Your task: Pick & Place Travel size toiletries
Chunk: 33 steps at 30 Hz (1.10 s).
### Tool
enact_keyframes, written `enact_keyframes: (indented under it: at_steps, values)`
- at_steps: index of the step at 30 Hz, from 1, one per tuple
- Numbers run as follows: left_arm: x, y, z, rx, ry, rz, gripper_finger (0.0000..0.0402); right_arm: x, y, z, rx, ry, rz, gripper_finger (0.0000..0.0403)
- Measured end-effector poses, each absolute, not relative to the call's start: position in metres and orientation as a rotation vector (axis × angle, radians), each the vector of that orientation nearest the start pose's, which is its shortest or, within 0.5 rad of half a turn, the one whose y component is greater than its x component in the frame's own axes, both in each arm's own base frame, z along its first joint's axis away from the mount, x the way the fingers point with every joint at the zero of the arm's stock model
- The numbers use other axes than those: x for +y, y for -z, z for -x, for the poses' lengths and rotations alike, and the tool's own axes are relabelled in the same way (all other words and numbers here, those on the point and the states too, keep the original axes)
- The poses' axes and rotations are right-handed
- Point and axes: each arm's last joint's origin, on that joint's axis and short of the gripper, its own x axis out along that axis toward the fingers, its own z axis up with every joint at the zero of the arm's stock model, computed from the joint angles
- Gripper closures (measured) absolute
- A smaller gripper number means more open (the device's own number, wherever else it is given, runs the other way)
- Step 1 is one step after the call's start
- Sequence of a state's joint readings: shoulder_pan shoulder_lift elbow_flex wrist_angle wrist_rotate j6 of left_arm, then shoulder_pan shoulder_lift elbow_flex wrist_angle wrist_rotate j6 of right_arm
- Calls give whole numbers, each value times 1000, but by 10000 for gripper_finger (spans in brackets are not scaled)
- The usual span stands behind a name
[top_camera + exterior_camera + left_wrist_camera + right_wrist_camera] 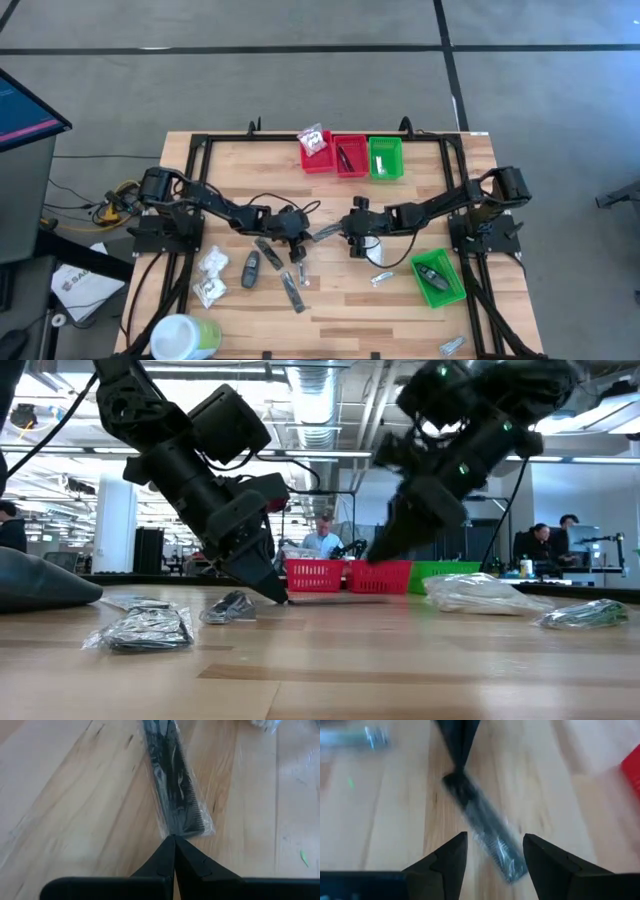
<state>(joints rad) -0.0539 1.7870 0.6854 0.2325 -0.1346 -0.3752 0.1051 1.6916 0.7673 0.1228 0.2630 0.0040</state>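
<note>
On the tabletop (400, 300), bins at twelve o'clock (347, 157) and four o'clock (437, 277) are already partly filled. Near centre, a wrapped comb (487, 837) lies loose: left claw (173, 840) pressed together at, perhaps on, its end, right claw (494, 851) spread above. Several toiletries (212, 275) remain at seven o'clock.

I saw the wrapped black plastic comb (324, 233) lying mid-table between left gripper (297, 252) and right gripper (357, 246).
</note>
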Motion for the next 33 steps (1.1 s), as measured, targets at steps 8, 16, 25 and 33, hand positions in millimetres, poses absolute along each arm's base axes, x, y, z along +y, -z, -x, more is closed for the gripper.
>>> enact_keyframes:
  at_steps: [8,16,25,33]
  values:
    - [-10,-94,-301,874,-235,276,401,26,-101,-331,842,180,180,207]
    - [-17,-105,-296,844,-240,211,401,30,-113,-334,866,203,217,197]
    - [-17,-112,-303,738,-285,199,401,31,-114,-334,865,201,211,193]
    - [-14,-116,-308,692,-282,210,401,25,-117,-340,818,88,128,192]
